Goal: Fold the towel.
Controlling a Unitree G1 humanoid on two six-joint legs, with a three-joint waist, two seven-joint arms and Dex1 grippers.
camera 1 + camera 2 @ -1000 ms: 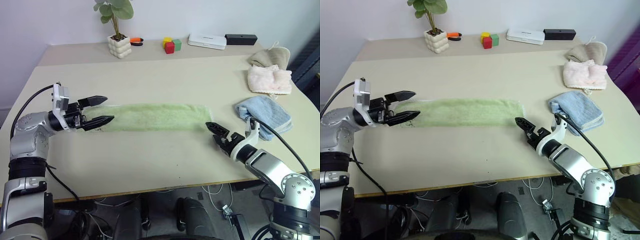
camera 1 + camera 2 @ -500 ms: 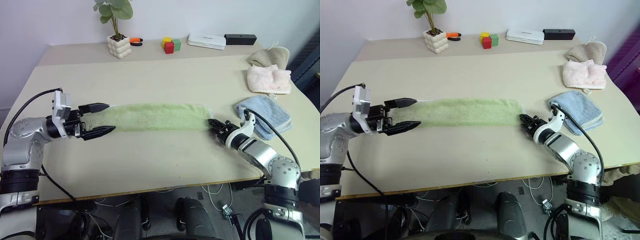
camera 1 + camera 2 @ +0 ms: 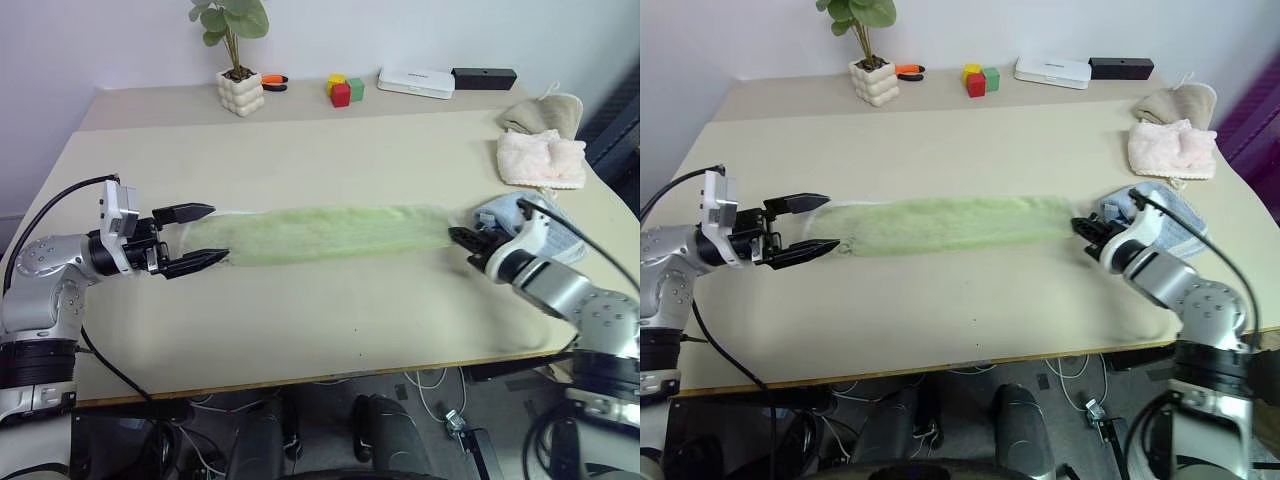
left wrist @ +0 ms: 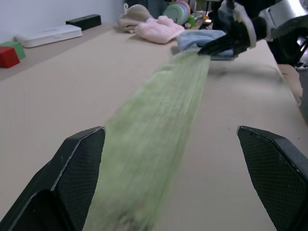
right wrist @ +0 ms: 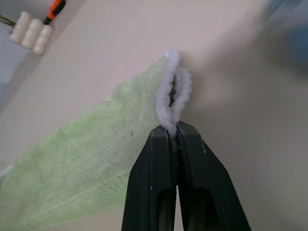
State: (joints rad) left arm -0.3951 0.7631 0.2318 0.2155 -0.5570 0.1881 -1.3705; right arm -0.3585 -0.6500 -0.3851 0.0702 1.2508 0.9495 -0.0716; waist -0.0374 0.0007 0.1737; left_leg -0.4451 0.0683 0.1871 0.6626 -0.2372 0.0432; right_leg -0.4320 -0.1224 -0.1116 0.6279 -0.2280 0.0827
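Note:
The light green towel (image 3: 330, 232) lies as a long narrow strip across the middle of the table. My right gripper (image 3: 462, 238) is shut on the towel's right end; in the right wrist view the white edging (image 5: 172, 96) bulges out above the clamped fingertips (image 5: 171, 132). My left gripper (image 3: 200, 236) is open at the towel's left end, one finger on each side of the strip and well above the cloth. In the left wrist view the towel (image 4: 159, 125) runs away between the spread fingers (image 4: 77, 159) toward the right gripper (image 4: 207, 48).
A light blue cloth (image 3: 520, 215) lies right behind my right gripper. A pale pink cloth (image 3: 540, 158) and a beige one (image 3: 543, 112) sit at the far right. A potted plant (image 3: 238, 88), coloured blocks (image 3: 342, 91), a white box (image 3: 415, 82) and a black box (image 3: 483, 77) line the back.
My right gripper has shut on the towel's right end and pulled it to the right, sliding the whole strip along. The left gripper has stayed open at the left end.

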